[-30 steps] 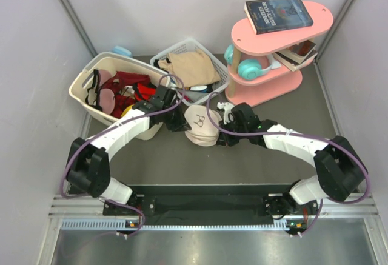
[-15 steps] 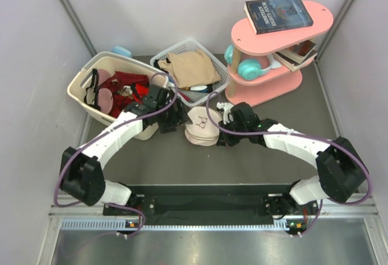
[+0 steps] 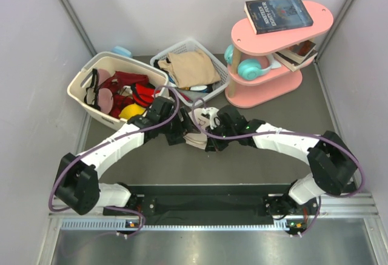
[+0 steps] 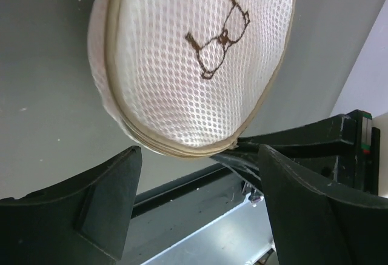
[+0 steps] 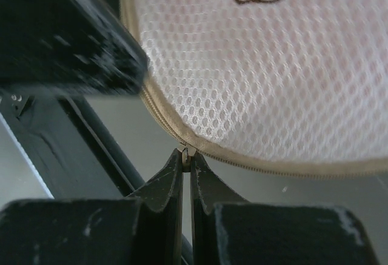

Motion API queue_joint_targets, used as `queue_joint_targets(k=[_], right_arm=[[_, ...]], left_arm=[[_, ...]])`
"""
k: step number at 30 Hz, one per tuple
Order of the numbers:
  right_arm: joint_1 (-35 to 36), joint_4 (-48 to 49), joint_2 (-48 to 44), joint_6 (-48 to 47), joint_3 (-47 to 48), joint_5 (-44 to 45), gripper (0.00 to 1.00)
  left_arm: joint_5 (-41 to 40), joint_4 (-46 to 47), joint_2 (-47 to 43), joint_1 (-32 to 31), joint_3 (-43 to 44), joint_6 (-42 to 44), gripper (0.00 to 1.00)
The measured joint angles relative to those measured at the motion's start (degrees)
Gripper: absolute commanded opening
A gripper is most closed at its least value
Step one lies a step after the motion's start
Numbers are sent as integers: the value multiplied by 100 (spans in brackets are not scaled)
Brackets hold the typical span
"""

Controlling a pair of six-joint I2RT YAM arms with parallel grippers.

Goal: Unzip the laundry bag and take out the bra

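The laundry bag (image 3: 195, 121) is a round cream mesh pouch with a small dark logo, lying on the dark table between my two grippers. It fills the top of the left wrist view (image 4: 194, 65) and of the right wrist view (image 5: 273, 65). My right gripper (image 5: 187, 153) is shut on the zip pull at the bag's rim, and its point (image 3: 209, 134) is at the bag's near side. My left gripper (image 4: 199, 159) is open, one finger on either side of the bag's edge without touching it; from above it (image 3: 177, 130) sits at the bag's left. The bra is in the cream laundry basket.
A cream laundry basket (image 3: 85, 80) with red garments stands at the back left. Behind the bag is a white wire basket (image 3: 159, 54) holding tan cloth. A pink shelf (image 3: 267, 89) with a book (image 3: 277, 14) and teal headphones (image 3: 248, 68) stands at the back right.
My left gripper has opened and stays at the bag's left edge. My right gripper, still shut, has moved left along the bag's near rim. The bag has shifted slightly left.
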Motion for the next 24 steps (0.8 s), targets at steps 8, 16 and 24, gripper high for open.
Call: queue_joint_targets(k=[8, 16, 24], right_arm=[[271, 15, 219, -52, 332, -79, 0], [280, -11, 221, -52, 332, -72, 0], [280, -70, 221, -52, 330, 39, 0]], left_arm=[[26, 256, 105, -63, -306, -348, 61], [39, 560, 372, -70, -306, -472, 0], [153, 754, 501, -76, -304, -492, 0]])
